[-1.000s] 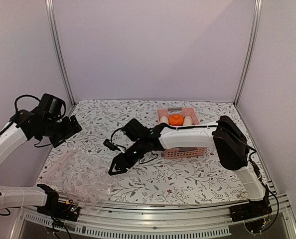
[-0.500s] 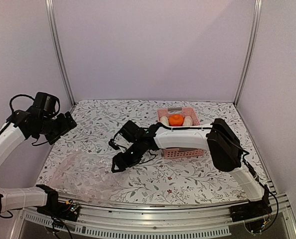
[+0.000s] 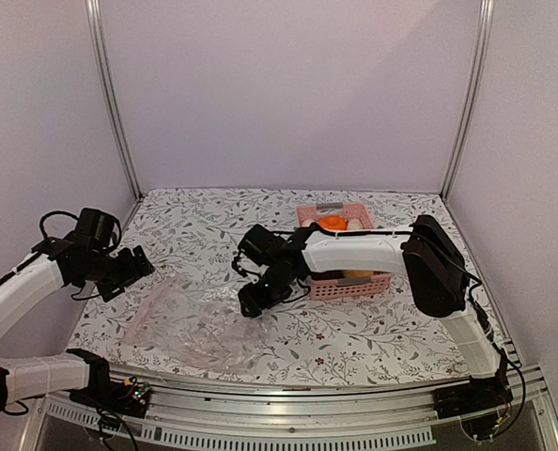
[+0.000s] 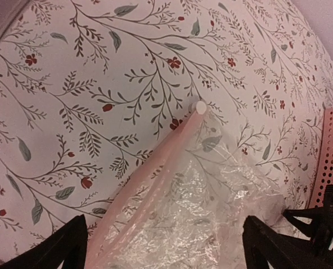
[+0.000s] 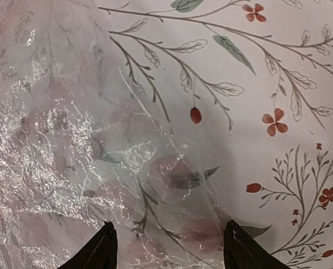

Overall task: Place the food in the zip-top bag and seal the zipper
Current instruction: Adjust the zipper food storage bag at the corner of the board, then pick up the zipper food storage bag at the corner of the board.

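So the clear crinkly zip-top plastic bag (image 3: 185,324) is lying flat on the table (image 3: 382,329), the one with the flowery leaf-print cloth, over on the near-left part. It looks empty to me, since you can see the leaf pattern straight through the plastic.

The left gripper (image 4: 165,241) is hanging over the left end of the bag with its jaws spread wide and nothing between them. From its wrist camera you get a good look at the zipper (image 4: 155,162). It's a thin, pinkish-looking strip along the bag's edge, and it ends in a little white nub out on the cloth.

The right arm reaches across from the other side, and the right gripper (image 5: 169,235) is down low at the bag's right end. Its jaws are apart too, not pinching anything, with wrinkled plastic right underneath them. I can't tell whether the tips actually touch the bag.

The food is nowhere near the bag. A round orange toy fruit (image 3: 333,224) sits in the pink plastic lattice basket (image 3: 349,287) at the back right of the table, with a cream-white piece (image 3: 359,224) just beside it. The right arm blocks part of the basket, so I can't make out the rest of what's in there.
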